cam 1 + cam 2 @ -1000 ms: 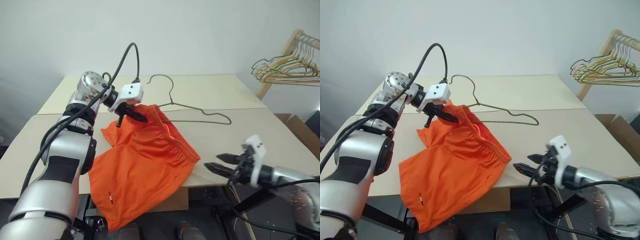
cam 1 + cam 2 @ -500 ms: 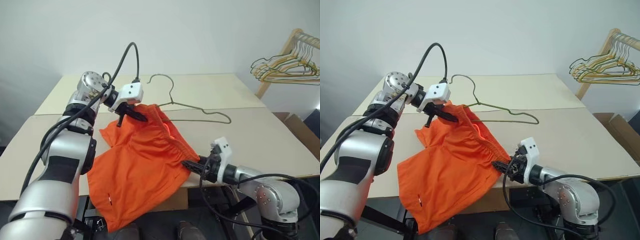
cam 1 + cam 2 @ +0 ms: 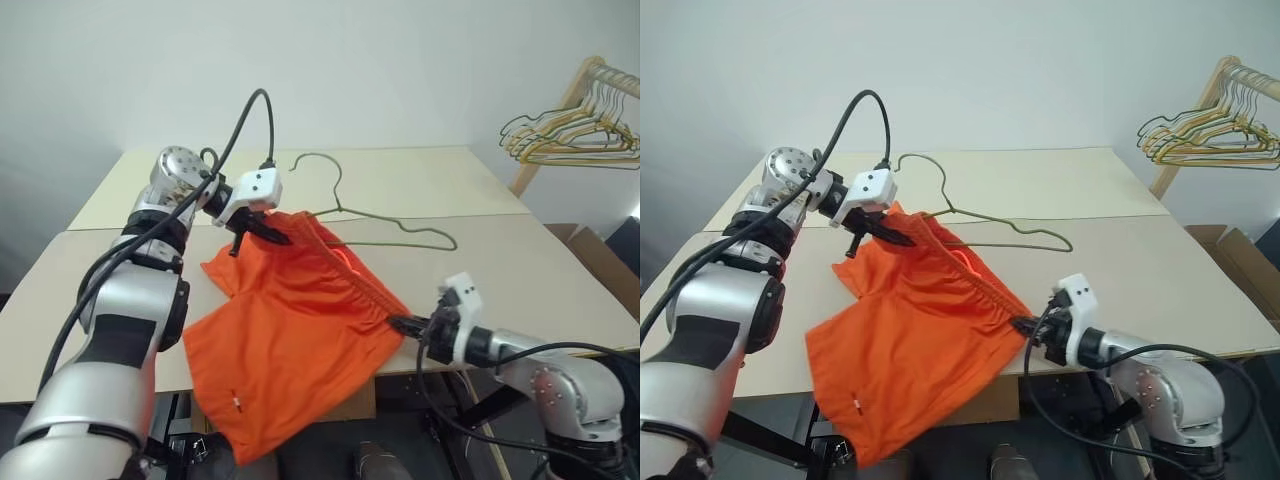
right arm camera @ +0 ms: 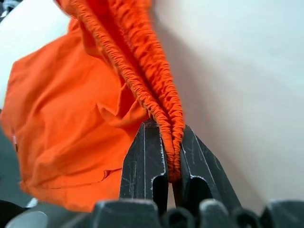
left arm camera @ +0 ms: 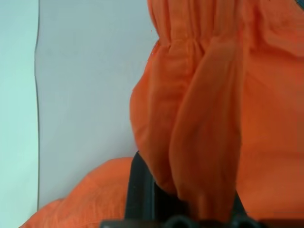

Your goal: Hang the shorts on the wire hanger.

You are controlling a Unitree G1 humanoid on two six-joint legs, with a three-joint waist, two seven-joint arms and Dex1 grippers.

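- shorts: bright orange, plain
- wire hanger: dark olive-grey
- table: pale cream
- bunched hangers: yellow, green, tan
- rack: light wood
- wall: pale grey-white
- gripper fingers: black

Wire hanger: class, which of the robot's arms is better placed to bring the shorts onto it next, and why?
Left, probably: the left gripper holds the shorts right beside the wire hanger; the right gripper grips the waistband at the table's near edge.

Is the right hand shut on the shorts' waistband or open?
Shut: the right hand pinches the gathered waistband of the shorts between its fingers.
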